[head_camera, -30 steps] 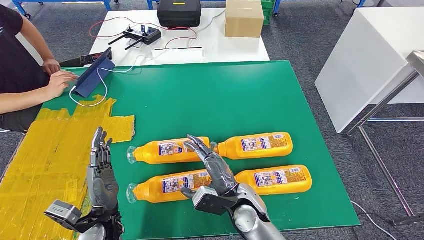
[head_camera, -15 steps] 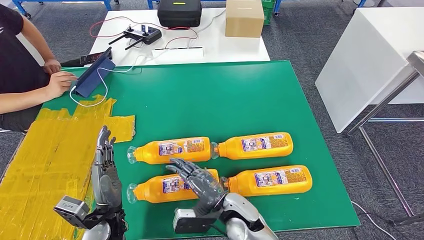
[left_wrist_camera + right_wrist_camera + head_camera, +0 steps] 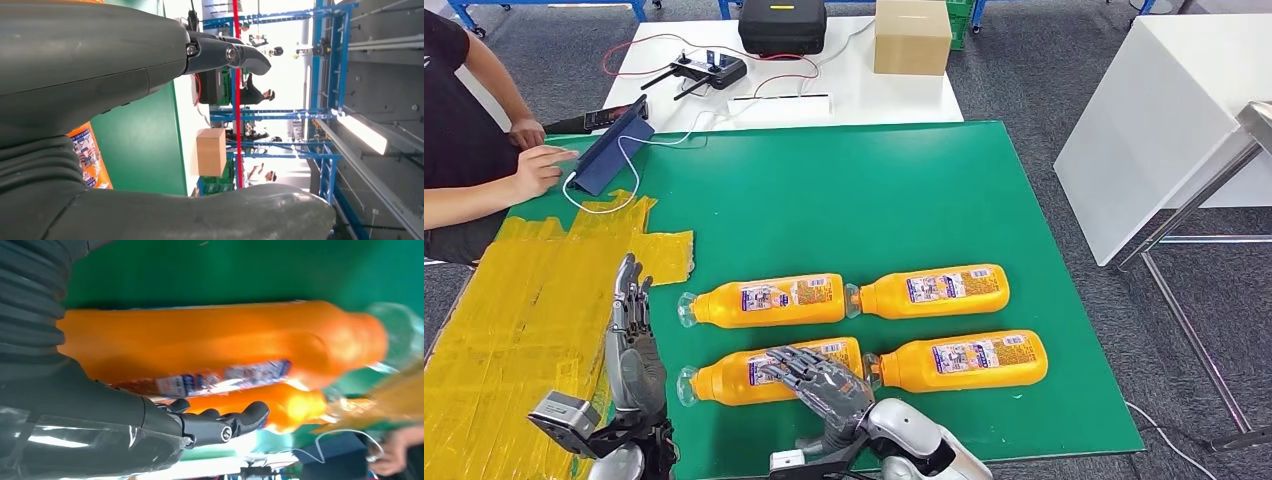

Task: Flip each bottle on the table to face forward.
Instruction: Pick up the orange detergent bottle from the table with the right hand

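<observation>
The right hand (image 3: 819, 382) has dropped from above the bottles onto the near-left bottle (image 3: 769, 370), fingers spread over it, not yet gripping; the flip looks about to start. The left hand (image 3: 632, 345) stays raised, fingers apart, empty. Four bottles lie in two rows on the green table (image 3: 844, 190).

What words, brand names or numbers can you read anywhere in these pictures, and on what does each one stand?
None can be read.
Labels on the four orange bottles: blue and white print, too small.
Same label close to the right hand in the wrist view: blurred.
Cardboard box: no print visible.
Black case: no legible marking.
</observation>
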### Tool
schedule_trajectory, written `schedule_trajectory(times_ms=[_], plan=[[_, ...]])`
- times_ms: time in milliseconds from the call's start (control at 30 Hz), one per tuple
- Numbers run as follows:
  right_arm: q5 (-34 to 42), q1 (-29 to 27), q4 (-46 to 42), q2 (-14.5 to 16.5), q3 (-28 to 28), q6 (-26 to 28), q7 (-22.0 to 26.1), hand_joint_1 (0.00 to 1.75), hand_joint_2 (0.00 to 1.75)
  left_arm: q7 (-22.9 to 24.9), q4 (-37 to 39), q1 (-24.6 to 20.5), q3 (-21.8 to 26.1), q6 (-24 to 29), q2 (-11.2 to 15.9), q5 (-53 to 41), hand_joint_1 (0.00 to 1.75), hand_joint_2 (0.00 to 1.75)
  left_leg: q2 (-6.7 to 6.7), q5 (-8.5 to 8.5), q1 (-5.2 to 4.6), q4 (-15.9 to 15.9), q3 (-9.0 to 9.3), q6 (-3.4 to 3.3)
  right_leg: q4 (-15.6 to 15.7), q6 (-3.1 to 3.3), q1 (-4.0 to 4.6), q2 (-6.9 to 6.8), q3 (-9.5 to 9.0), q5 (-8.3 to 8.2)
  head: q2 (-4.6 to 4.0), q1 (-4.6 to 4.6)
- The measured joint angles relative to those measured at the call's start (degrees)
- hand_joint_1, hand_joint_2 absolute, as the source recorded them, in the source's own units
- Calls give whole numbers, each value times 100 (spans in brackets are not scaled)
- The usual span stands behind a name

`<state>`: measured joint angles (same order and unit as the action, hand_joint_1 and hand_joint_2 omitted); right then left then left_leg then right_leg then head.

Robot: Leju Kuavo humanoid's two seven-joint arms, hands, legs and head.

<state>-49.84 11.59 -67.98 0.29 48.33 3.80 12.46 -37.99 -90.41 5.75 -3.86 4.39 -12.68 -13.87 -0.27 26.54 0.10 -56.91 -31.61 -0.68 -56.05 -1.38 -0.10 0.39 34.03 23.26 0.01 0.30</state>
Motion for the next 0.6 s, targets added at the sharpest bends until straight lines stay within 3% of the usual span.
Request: schedule_trajectory(times_ms=[367,600], plan=[[-758,388,-97,-290,193,273,-738,0,175,-2,-34,122,167,-95,-64,-20,0,0,0,0,0,0,-1,0,0,0,0,0,0,0,0,0],[-855,495,-142,-345,200,217,-834,0,175,-2,-67,178,242,-115,-101,-16,0,0,-1,0,0,0,0,0,0,0,0,0,0,0,-1,0]])
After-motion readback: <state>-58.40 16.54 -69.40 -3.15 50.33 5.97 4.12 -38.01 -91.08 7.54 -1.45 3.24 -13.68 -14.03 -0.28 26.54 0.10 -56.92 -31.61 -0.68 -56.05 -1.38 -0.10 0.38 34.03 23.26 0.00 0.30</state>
